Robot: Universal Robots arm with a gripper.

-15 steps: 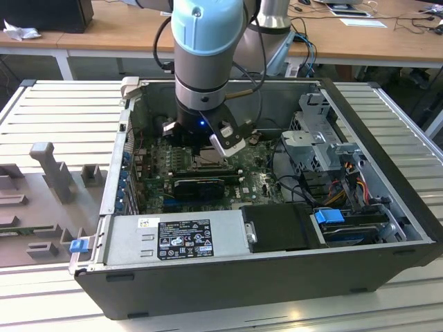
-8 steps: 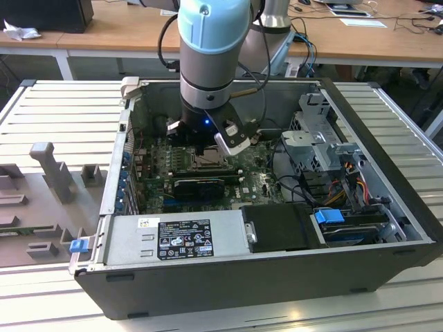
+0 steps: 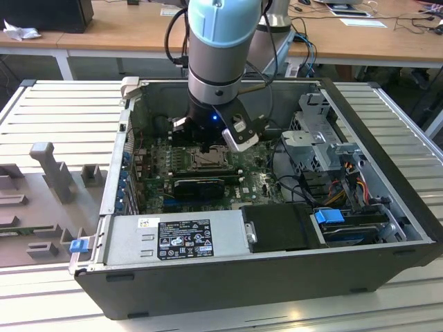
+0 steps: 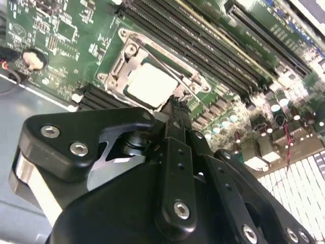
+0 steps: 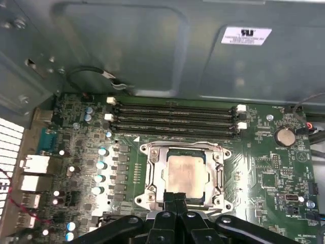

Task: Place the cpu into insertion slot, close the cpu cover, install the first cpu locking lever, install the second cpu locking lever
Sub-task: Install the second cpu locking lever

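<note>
The cpu (image 5: 187,173) (image 4: 151,85), a pale square chip, lies flat in the insertion slot (image 3: 208,160) on the green motherboard. The silvery cpu cover (image 5: 154,175) (image 4: 118,70) lies down around it, framing the chip. A thin metal lever rod (image 4: 167,66) runs along one side of the cover. My gripper (image 5: 175,195) (image 4: 175,101) (image 3: 206,147) hangs just over the socket's edge. Its black fingers are shut together, with nothing visible between them. Whether the tips touch the cover or a lever I cannot tell.
Long black memory slots (image 5: 172,119) lie beside the socket. The grey power supply (image 3: 173,238) fills the case's near side. A drive cage (image 3: 318,138) and cables (image 3: 346,173) stand at the exterior view's right. The case walls (image 3: 118,166) close in all around.
</note>
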